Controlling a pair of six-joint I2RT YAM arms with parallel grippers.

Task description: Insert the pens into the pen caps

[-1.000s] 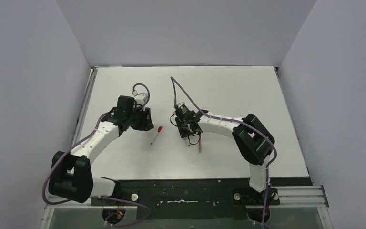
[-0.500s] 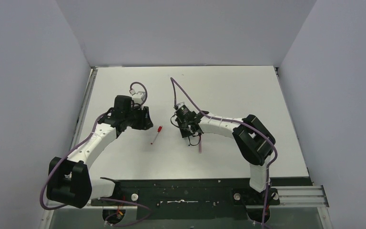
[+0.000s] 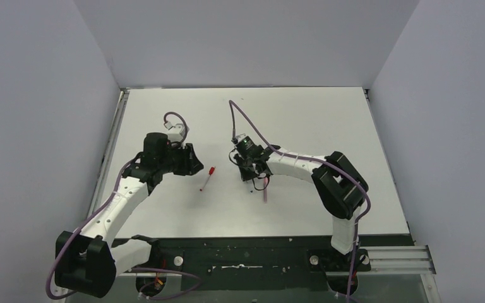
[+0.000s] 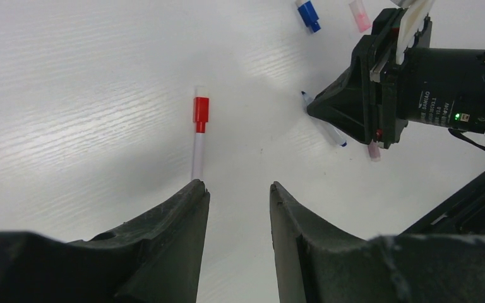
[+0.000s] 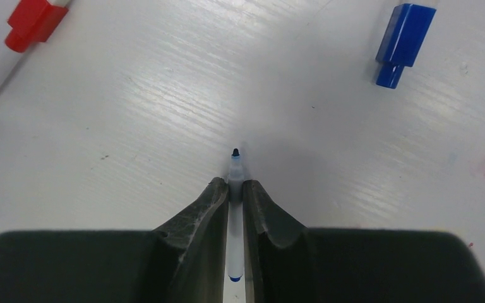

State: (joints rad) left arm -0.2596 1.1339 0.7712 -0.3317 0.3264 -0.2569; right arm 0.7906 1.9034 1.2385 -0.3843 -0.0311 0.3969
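The right pincer (image 5: pixel 230 196) is clenched on the thin white blue-tipped pen (image 5: pixel 234 169) down on the white desk (image 5: pixel 132 95), the left pincer (image 4: pixel 237 189) hangs released and empty near the red-capped pen (image 4: pixel 199 136), and next the blue tip likely needs aligning with the stubby blue plastic cap (image 5: pixel 401 43) nearby.

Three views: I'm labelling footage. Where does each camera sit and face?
Top external: above, behind bases, looking down on white table; both arms show.
Left wrist: faces down past open left gripper at red-capped white pen.
Right wrist: down along right gripper, shut on blue-tipped white pen.
Both wrists see stubby blue plastic cap.
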